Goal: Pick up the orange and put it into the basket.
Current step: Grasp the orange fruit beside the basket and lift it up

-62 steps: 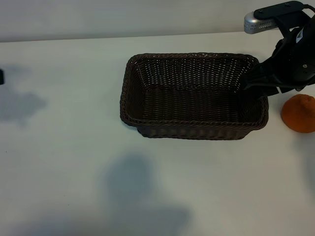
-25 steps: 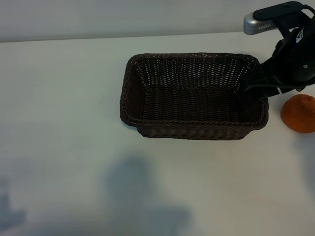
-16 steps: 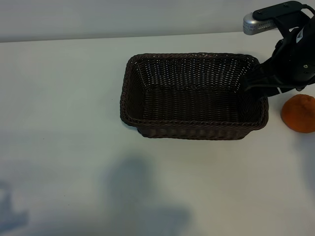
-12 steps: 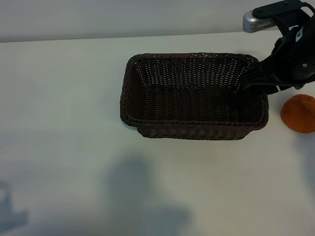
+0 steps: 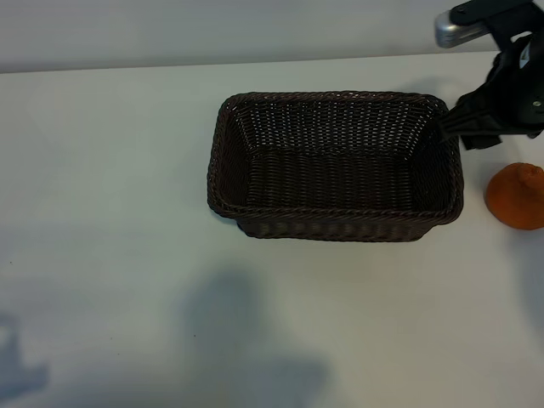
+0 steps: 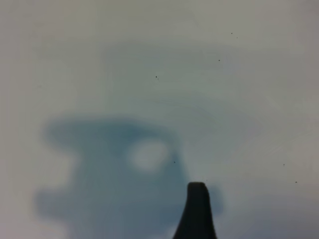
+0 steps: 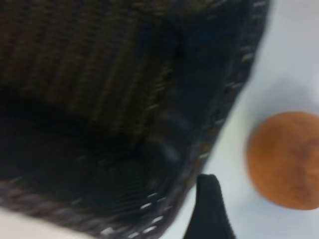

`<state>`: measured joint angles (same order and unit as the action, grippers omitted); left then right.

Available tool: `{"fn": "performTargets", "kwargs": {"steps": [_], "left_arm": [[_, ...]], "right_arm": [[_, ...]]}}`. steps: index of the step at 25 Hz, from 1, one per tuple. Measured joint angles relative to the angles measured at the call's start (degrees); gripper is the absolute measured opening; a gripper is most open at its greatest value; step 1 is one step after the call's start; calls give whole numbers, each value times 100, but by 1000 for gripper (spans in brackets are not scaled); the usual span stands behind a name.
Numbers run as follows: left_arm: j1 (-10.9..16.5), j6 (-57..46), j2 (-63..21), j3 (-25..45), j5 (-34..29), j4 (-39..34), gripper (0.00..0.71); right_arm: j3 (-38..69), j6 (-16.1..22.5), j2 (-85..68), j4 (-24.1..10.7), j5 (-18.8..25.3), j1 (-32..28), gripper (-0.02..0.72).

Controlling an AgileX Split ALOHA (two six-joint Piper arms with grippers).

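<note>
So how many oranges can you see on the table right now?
1. The orange sits on the table just outside the basket's right end, below the right gripper. The basket looks empty; its near wall could hide something small.

The orange (image 7: 286,158) lies on the table just beside the basket (image 7: 124,99).

- I've swung my right gripper (image 5: 452,129) off the basket (image 5: 336,219) interior, out past its right rim toward the orange (image 5: 516,196).
- The left arm's shadow has slid to the counter (image 5: 110,170) near-left corner.
</note>
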<state>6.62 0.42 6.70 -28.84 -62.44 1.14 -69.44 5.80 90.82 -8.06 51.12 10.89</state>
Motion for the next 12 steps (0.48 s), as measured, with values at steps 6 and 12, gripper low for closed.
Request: {"fn": "performTargets", "kwargs": {"steps": [6,12], "left_arm": [[0,6,-224,0,21,0,596],[0,6,-711,10,-4,0,596]], "right_arm": [[0,75,433,-137,-190,-598,498],[0,75,846,-138,-306,-1180,498]]}}
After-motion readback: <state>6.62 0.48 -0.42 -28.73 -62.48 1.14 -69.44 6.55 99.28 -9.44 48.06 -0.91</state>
